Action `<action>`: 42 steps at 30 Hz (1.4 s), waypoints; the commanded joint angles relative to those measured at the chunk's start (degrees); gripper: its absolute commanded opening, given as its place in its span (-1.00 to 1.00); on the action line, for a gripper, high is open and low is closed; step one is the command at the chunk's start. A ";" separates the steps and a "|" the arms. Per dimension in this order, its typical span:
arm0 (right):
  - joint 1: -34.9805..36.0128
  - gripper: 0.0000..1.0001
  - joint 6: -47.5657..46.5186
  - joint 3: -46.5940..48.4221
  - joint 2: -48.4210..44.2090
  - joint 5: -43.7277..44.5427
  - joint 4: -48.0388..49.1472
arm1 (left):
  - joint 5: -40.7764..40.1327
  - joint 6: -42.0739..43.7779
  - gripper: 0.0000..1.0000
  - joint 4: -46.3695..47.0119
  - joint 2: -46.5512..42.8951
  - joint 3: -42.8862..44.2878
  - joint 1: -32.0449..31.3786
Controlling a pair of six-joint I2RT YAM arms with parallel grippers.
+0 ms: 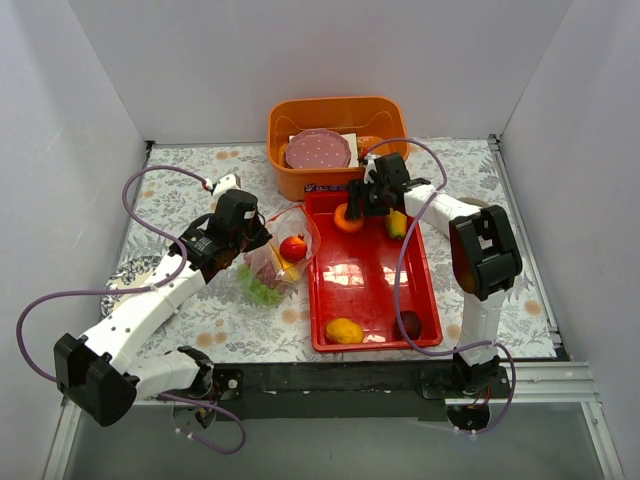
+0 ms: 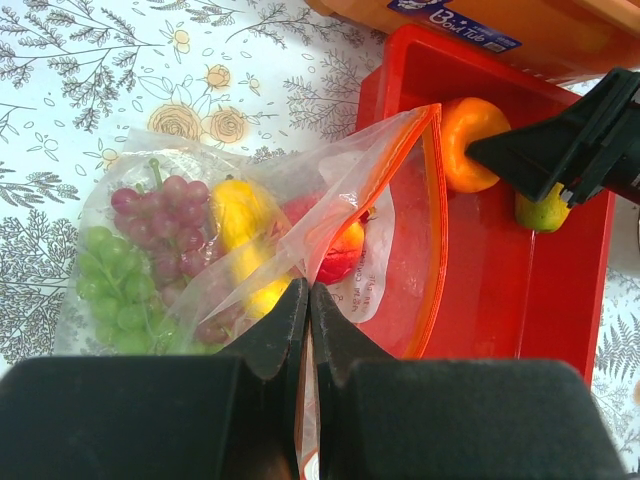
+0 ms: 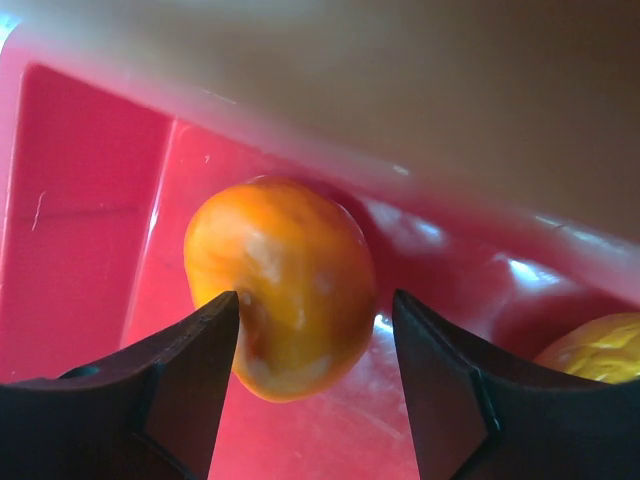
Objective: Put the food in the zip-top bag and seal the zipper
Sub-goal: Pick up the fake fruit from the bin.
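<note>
The zip-top bag [image 1: 272,262] lies left of the red tray, its mouth held up and open, with the orange-red zipper [image 2: 437,220] along the edge. Inside are purple grapes [image 2: 165,215], green grapes [image 2: 115,295], a yellow piece [image 2: 240,215] and a red fruit [image 2: 340,255]. My left gripper [image 2: 308,295] is shut on the bag's mouth edge. My right gripper [image 3: 316,300] is open around the orange fruit [image 3: 285,280] at the tray's far left corner; its left finger touches the fruit and the right finger stands apart. A yellow mango [image 1: 344,330], a dark-red piece [image 1: 410,324] and a yellow-green piece [image 1: 397,224] lie in the tray.
The red tray [image 1: 370,275] sits in the middle of the flowered table. An orange tub [image 1: 335,115] holding a pink plate [image 1: 318,150] stands right behind it. A patterned plate [image 1: 130,275] lies at the left, partly under my left arm. White walls enclose the table.
</note>
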 commanded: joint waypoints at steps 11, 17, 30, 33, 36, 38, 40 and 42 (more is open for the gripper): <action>5.17 0.33 0.71 -2.20 2.32 -1.75 -9.00 | -0.74 0.55 -1.00 -0.38 -3.03 -0.49 0.28; 5.52 -0.41 0.97 -2.90 1.89 -1.58 -9.17 | -0.65 0.55 -1.00 -0.55 -3.55 -0.75 0.28; 7.19 -0.48 1.85 -8.87 -5.23 -1.13 -8.12 | -1.18 -0.69 -1.00 0.41 -5.84 -1.63 0.28; 7.19 -0.50 2.20 -10.19 -7.25 -2.01 -7.33 | -1.97 -0.25 -1.00 0.68 -5.75 -2.15 0.37; 7.36 -0.52 2.47 -11.34 -9.45 -3.41 -6.81 | -2.76 -0.16 -1.00 0.41 -5.05 -1.98 0.28; 7.37 -0.52 2.47 -12.04 -11.29 -3.51 -6.45 | -3.02 -0.42 -1.00 -0.11 -4.26 -1.81 0.28; 7.45 -0.52 2.64 -12.74 -12.52 -4.12 -5.75 | -3.12 -1.03 -1.00 -0.64 -3.82 -1.45 0.28; 7.45 -0.53 2.91 -13.79 -14.19 -5.00 -5.31 | -3.12 -1.65 -1.00 -0.99 -3.29 -1.02 0.28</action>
